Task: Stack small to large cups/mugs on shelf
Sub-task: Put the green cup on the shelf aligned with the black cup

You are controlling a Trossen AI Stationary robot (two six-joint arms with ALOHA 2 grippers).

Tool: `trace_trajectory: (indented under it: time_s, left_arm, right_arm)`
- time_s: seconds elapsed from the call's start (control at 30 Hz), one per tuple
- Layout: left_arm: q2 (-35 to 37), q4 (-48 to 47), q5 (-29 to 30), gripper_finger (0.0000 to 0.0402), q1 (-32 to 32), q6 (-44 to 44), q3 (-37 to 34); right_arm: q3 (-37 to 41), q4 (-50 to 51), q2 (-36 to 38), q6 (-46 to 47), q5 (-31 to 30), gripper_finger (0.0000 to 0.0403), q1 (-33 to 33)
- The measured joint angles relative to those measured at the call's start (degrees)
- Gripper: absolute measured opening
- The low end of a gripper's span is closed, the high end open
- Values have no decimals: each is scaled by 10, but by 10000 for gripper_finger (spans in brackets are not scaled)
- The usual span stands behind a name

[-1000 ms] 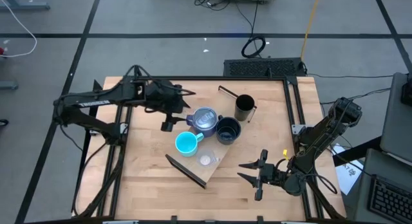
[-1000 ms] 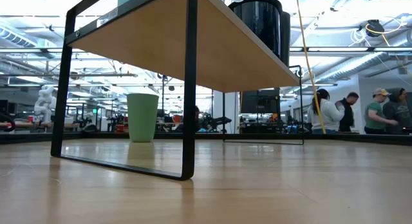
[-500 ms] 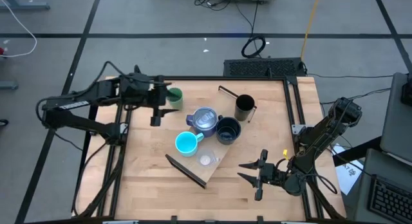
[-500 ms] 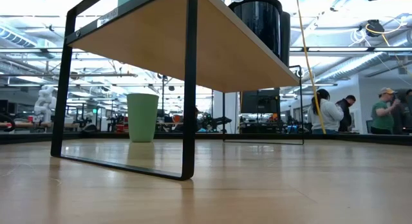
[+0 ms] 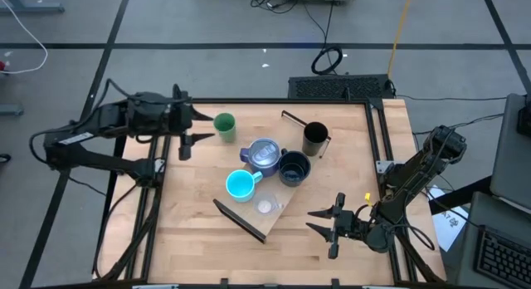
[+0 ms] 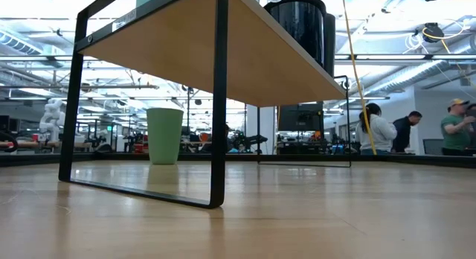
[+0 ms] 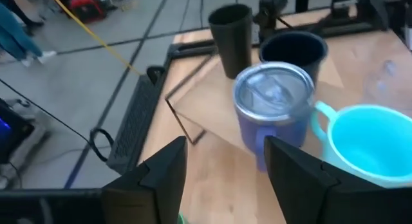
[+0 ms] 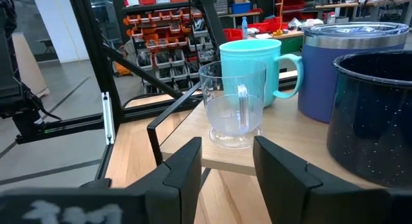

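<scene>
Left gripper [image 5: 186, 145], fingers apart and empty, beside green tumbler [image 5: 224, 124]; right gripper [image 5: 319, 223], fingers apart, near shelf [image 5: 249, 223].

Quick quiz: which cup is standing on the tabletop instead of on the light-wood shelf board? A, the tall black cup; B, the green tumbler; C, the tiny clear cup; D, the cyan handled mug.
B: the green tumbler stands alone on the wooden tabletop beyond the light-wood shelf board, near the left gripper; the low view shows it resting at table level.
</scene>
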State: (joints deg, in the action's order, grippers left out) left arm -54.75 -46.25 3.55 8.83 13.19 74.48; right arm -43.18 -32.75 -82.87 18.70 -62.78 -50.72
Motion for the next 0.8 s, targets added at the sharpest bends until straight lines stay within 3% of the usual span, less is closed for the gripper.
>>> trace_trajectory:
  time_s: [0.17,0.4,0.8]
  left_arm:
    - [8,-48,22,187,-12,-13,12]
    - [-29,-130,41,162,-12,5,84]
    - [-112,-198,40,159,-10,61,124]
  right_arm:
    - [0,0,0,-1,0,130,0]
    - [0,0,0,14,-1,130,0]
    - [0,0,0,11,-1,130,0]
